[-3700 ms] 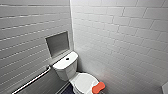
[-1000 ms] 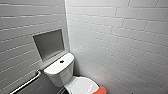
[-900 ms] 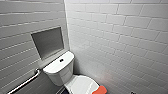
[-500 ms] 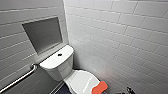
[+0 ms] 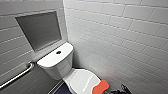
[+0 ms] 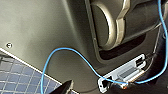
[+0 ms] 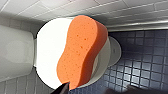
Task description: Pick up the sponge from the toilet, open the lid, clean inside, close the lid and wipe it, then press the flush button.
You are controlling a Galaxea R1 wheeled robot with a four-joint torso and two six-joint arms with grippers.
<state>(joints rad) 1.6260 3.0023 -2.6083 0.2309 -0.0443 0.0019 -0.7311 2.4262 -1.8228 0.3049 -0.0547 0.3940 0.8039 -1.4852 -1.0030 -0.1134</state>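
Parts of the scene are cut off or hard to read. In the head view the toilet (image 5: 56,62) stands in the corner of a white tiled wall (image 5: 120,37). Its lid is closed, and the front of the bowl runs off the lower edge. The sponge (image 5: 100,87) lies on the front end of the lid, overhanging the rim, and its near end is clipped by the same edge. The flush button (image 5: 58,52) is a small dark spot in the middle of the tank top. A recessed niche (image 5: 40,30) sits in the wall above the tank, and a metal grab bar (image 5: 17,75) runs off the picture's side. Something dark beside the sponge is too blurred to name.

The right wrist view looks down on the orange sponge resting on the lid, with dark blue floor tiles (image 7: 140,55) around the bowl; its under layer barely shows. Just a dark tip of the right gripper (image 7: 62,88) is visible, so I cannot tell whether it is spread or closed. It holds nothing that can be seen.

The left wrist view shows the robot's own body, a blue cable (image 6: 50,65) and a dark tip of the left gripper (image 6: 67,87), whose state I also cannot tell.

Against the earlier pictures, the toilet shows larger and higher because the camera has moved closer. The sponge lies where it was.
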